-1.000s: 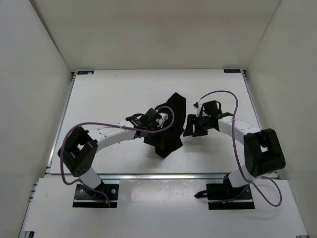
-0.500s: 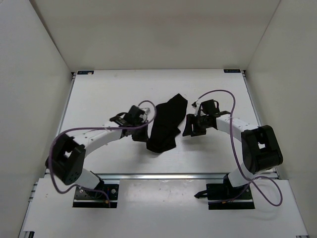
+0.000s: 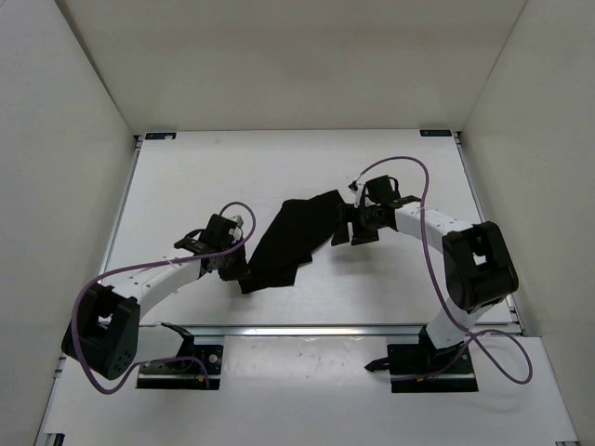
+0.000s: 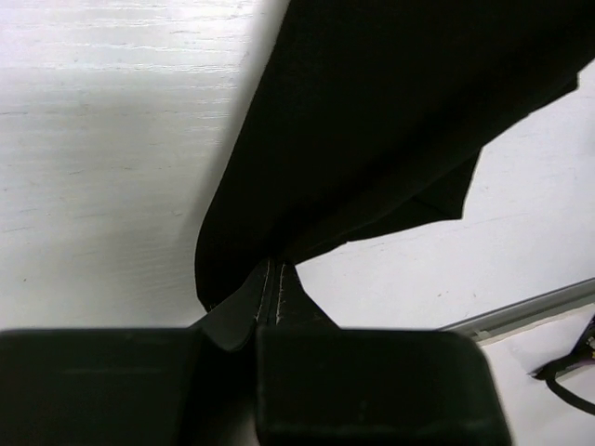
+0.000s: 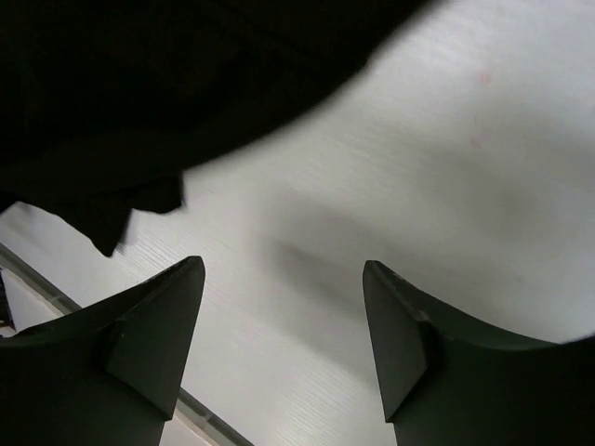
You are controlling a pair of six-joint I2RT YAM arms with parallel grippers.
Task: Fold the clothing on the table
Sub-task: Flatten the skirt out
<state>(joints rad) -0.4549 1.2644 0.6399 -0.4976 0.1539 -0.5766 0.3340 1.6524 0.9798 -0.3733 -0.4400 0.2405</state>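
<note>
The black clothing [image 3: 293, 237] lies stretched in a slanted strip across the middle of the white table [image 3: 186, 177]. My left gripper [image 3: 237, 268] is shut on its near-left end. In the left wrist view a stitched edge is pinched between the jaws of the left gripper [image 4: 270, 290], and the clothing [image 4: 390, 121] runs away from them. My right gripper [image 3: 342, 232] stands open beside the strip's far-right end. In the right wrist view, only bare table shows between the fingers of the right gripper [image 5: 284, 269], and the clothing [image 5: 167, 84] fills the upper left.
A metal rail [image 3: 307, 328] runs along the table's near edge. Small black brackets [image 3: 160, 136] [image 3: 435, 133] mark the far corners. White walls close in the left, right and far sides. Purple cables loop over both arms.
My left gripper has shut on the clothing and drawn it left, pulling the bunched heap into a long strip. The right gripper shifted slightly toward the far end, still open.
</note>
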